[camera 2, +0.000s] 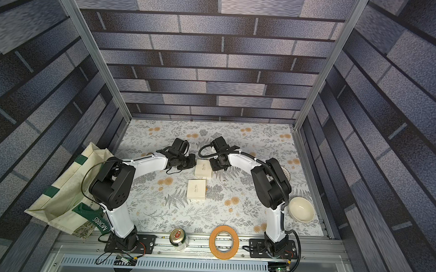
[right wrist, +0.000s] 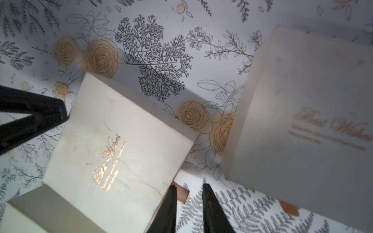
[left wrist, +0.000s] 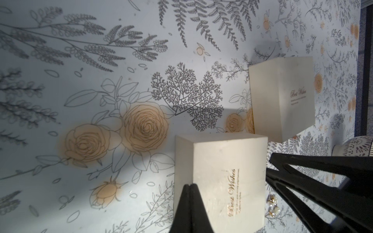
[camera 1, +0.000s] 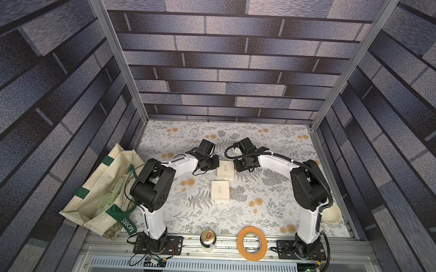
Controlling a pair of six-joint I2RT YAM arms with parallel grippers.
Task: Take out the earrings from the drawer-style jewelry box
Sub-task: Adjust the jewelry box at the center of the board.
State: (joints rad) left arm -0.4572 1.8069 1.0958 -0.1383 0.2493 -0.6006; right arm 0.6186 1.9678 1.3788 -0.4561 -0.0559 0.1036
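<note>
Two cream "Best Wishes" jewelry boxes sit mid-table in both top views. The farther box (camera 1: 225, 169) (left wrist: 222, 181) (right wrist: 121, 141) lies between my grippers, the nearer box (camera 1: 220, 190) (right wrist: 302, 121) just in front of it. My left gripper (camera 1: 214, 164) (left wrist: 189, 185) is shut, empty, with its tips against the farther box's left side. My right gripper (camera 1: 237, 167) (right wrist: 189, 188) stands slightly open at that box's right side, and a brown pull tab (right wrist: 182, 193) lies just past its fingers. The earrings (left wrist: 272, 205) (camera 1: 247, 182) lie on the floral cloth right of that box.
A cream tote bag (camera 1: 103, 192) lies at the left edge. A drink can (camera 1: 208, 239) and a tape roll (camera 1: 252, 243) stand on the front rail. At the right, a cream bowl (camera 1: 331, 213) sits behind my right arm. A patterned dish (left wrist: 357, 149) is near it.
</note>
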